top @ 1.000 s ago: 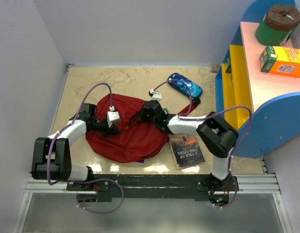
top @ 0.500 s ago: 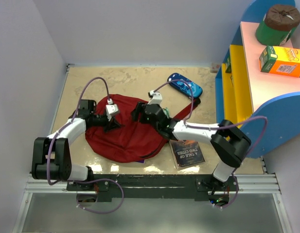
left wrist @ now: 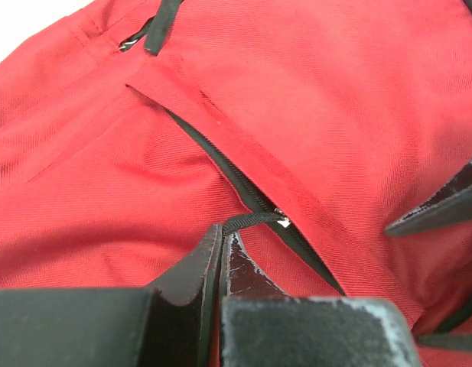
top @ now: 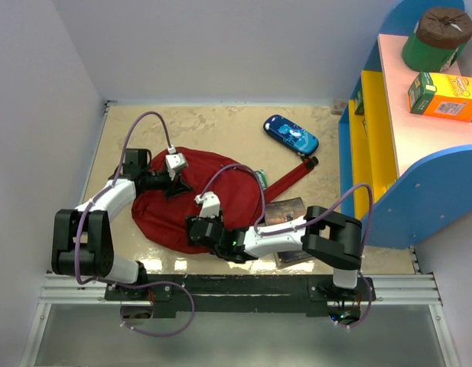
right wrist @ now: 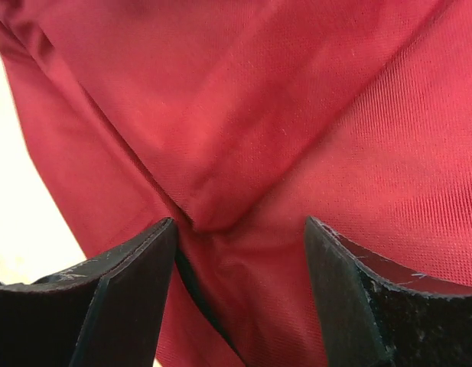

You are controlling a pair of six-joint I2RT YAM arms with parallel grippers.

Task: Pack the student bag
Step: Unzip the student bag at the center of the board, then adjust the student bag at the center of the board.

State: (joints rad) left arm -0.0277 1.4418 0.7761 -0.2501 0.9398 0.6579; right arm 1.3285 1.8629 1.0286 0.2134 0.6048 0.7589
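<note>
The student bag [top: 220, 183], a dark-red backpack, lies flat in the middle of the table. Its black zipper [left wrist: 213, 157] runs diagonally through the left wrist view. My left gripper [left wrist: 219, 227] is shut on the black zipper pull strap [left wrist: 255, 220]; from above it sits on the bag's left upper part [top: 175, 186]. My right gripper [top: 193, 232] is at the bag's near edge. Its jaws stand open [right wrist: 239, 229] around a fold of red fabric [right wrist: 220, 206], gripping nothing.
A blue pencil case [top: 291, 134] lies behind the bag on the right. A dark book [top: 285, 210] is partly hidden under my right arm. The bag's red strap [top: 293, 172] reaches toward the blue-and-yellow shelf [top: 388, 153], which holds an orange box [top: 444, 95].
My right gripper has opened and swung from the bag's far right side to its near edge. My left gripper shifted slightly up and away from me, still shut on the zipper pull.
</note>
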